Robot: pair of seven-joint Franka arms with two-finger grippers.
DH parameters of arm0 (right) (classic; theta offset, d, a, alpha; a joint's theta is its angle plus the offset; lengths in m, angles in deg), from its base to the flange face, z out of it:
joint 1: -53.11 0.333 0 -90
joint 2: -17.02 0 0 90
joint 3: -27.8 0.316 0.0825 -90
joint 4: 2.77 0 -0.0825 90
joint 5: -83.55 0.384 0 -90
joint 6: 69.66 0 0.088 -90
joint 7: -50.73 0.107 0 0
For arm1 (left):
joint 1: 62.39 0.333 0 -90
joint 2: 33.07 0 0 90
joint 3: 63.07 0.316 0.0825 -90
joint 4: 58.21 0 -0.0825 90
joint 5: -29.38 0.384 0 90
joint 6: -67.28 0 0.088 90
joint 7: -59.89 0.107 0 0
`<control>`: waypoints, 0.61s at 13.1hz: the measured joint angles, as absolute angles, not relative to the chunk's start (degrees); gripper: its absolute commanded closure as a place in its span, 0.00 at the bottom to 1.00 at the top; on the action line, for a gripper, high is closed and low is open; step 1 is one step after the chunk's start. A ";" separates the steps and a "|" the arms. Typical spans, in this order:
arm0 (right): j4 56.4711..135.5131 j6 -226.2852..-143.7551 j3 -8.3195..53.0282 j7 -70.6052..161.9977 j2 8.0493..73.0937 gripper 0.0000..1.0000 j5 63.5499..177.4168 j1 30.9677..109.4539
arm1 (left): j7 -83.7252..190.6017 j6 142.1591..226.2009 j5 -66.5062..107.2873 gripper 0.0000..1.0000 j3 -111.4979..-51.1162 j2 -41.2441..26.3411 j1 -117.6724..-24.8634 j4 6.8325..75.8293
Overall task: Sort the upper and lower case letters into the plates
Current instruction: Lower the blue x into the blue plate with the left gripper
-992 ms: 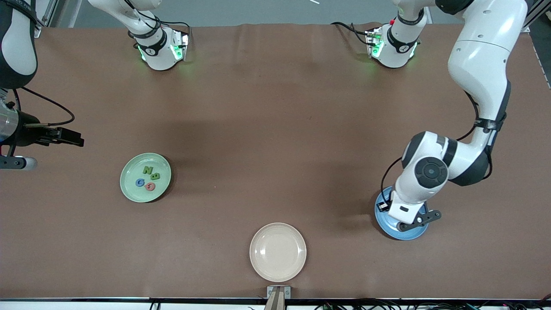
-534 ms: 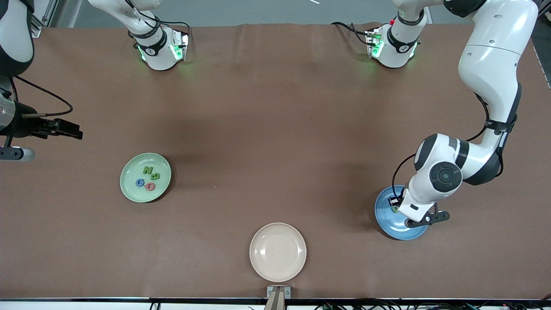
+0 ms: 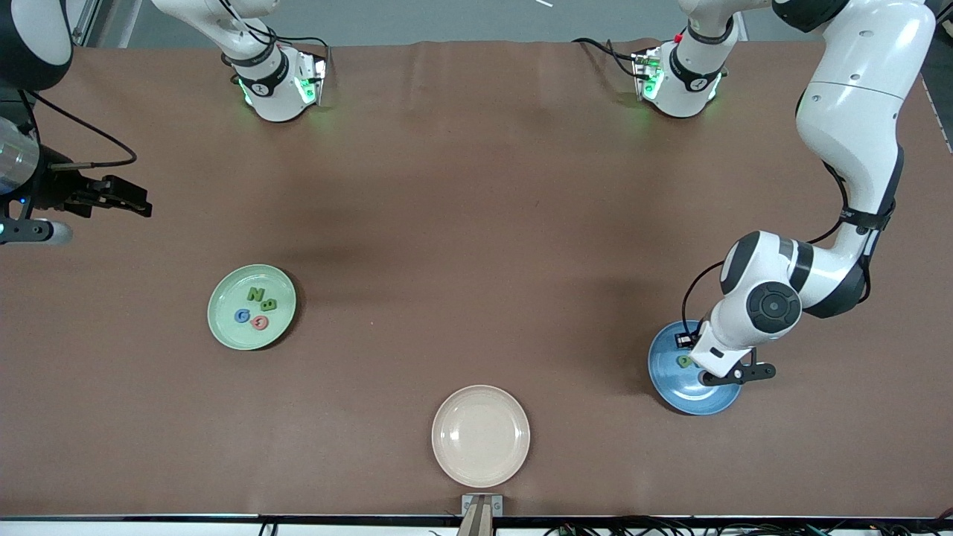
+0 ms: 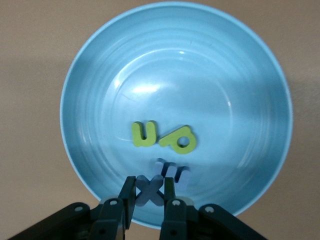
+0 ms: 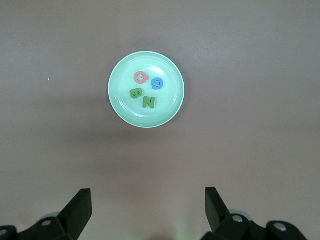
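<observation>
My left gripper (image 4: 149, 181) is shut on a small blue x (image 4: 150, 192) and holds it over the blue plate (image 4: 175, 60), close to its rim. In that plate lie a green u (image 4: 143, 134), a green p (image 4: 179, 139) and a blue m (image 4: 173, 172). In the front view the left gripper (image 3: 691, 356) covers part of the blue plate (image 3: 692, 396). The mint plate (image 3: 223, 327) holds a green N (image 3: 256, 293), green B (image 3: 269, 304), blue G (image 3: 242, 316) and pink Q (image 3: 259, 322). My right gripper (image 3: 141, 205) is open and empty, up in the air at the right arm's end.
An empty cream-beige plate (image 3: 447, 417) sits near the table's front edge, between the two other plates. The right wrist view looks down on the mint plate (image 5: 160, 117) from high up, with bare brown table around it.
My left gripper has shifted a little toward the left arm's end over the blue plate, uncovering more of it. My right gripper has drawn back toward the robots' bases.
</observation>
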State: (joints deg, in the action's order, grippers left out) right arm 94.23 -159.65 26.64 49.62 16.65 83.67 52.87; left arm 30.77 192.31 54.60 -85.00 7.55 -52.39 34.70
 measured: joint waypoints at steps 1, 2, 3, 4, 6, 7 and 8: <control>94.81 -159.73 26.64 49.62 15.89 0.00 83.67 52.88 | 31.65 192.34 54.60 1.00 -85.01 7.54 -52.02 34.81; 95.06 -159.74 26.65 49.62 15.33 0.00 83.67 52.88 | 31.97 192.37 54.60 1.00 -85.03 7.54 -51.82 34.85; 95.20 -159.78 26.66 49.62 14.82 0.00 83.67 52.89 | 32.01 192.47 54.60 1.00 -85.04 7.55 -51.78 34.88; 95.30 -159.83 26.65 49.62 14.28 0.00 83.67 52.89 | 32.01 192.60 54.60 0.98 -85.11 7.56 -51.79 34.93; 95.37 -159.84 26.63 49.62 13.33 0.00 83.67 52.89 | 32.01 192.62 54.60 0.87 -85.14 7.70 -51.79 35.10; 95.41 -159.84 26.62 49.62 12.94 0.00 83.67 52.89 | 32.01 192.65 54.60 0.86 -85.14 7.80 -51.79 35.18; 95.42 -159.84 26.61 49.62 12.69 0.00 83.67 52.88 | 32.01 192.69 54.60 0.85 -85.14 7.85 -51.79 35.20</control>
